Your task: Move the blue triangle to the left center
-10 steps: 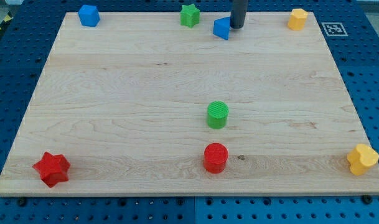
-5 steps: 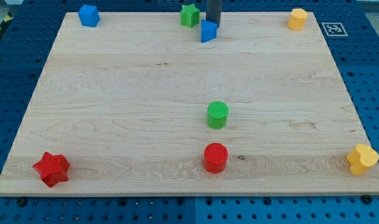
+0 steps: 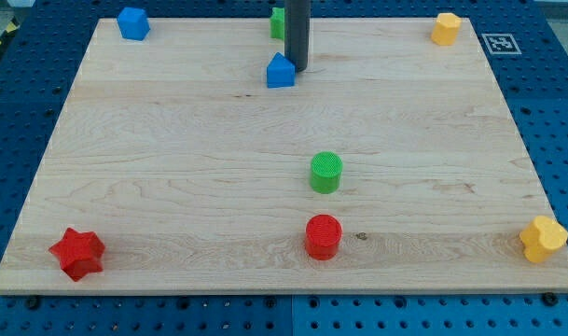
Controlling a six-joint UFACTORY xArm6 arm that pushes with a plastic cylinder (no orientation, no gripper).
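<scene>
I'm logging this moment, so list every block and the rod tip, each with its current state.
my tip: down at the board, against the blue triangle's right side
blue triangle: upper middle, touching my tip
green star: top edge, partly hidden behind the rod
blue block: top left, alone
orange block: top right, alone
green cylinder: upright, centre
red cylinder: upright, bottom centre
red star: bottom left
yellow block: bottom right

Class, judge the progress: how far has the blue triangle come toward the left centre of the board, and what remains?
Done: over the last second the blue triangle has slid from the top, right of centre, leftward and slightly down, passing the green star. In hand: my tip sits against the triangle's right side. Left: the triangle is near the top middle; it must travel much farther left and down to the board's left centre.
</scene>
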